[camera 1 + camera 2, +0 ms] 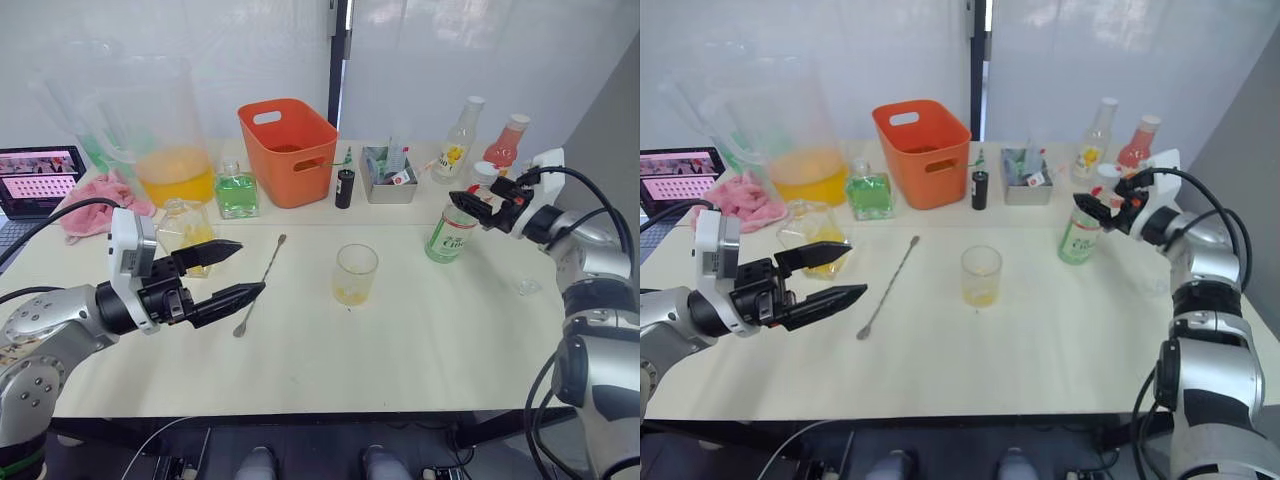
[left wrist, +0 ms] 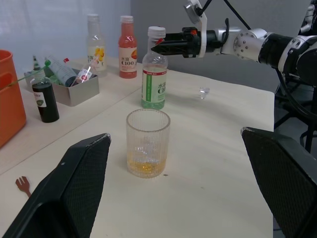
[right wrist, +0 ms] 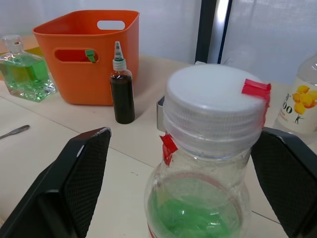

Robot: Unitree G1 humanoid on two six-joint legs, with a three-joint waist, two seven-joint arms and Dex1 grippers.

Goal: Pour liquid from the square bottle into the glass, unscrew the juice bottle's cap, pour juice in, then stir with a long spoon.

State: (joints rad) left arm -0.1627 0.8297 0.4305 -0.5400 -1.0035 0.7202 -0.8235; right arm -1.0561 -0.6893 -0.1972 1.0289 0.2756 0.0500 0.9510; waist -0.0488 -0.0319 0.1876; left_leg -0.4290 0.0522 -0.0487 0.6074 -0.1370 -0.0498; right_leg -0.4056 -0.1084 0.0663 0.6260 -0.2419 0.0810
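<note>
Right gripper (image 1: 478, 208) spread wide around capped juice bottle (image 1: 450, 230) — no grip, left gripper (image 1: 235, 270) open, empty.

My left gripper (image 1: 235, 270) partly covers the square bottle (image 1: 187, 232). The juice bottle (image 3: 208, 198) is cut off below its shoulder in my right wrist view.

Silver arms, black fingers (image 1: 215, 250) (cabled)

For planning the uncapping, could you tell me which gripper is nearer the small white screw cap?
Right. The right gripper has its open fingers either side of the small white screw cap; the left gripper hangs across the table, left of the glass.
</note>
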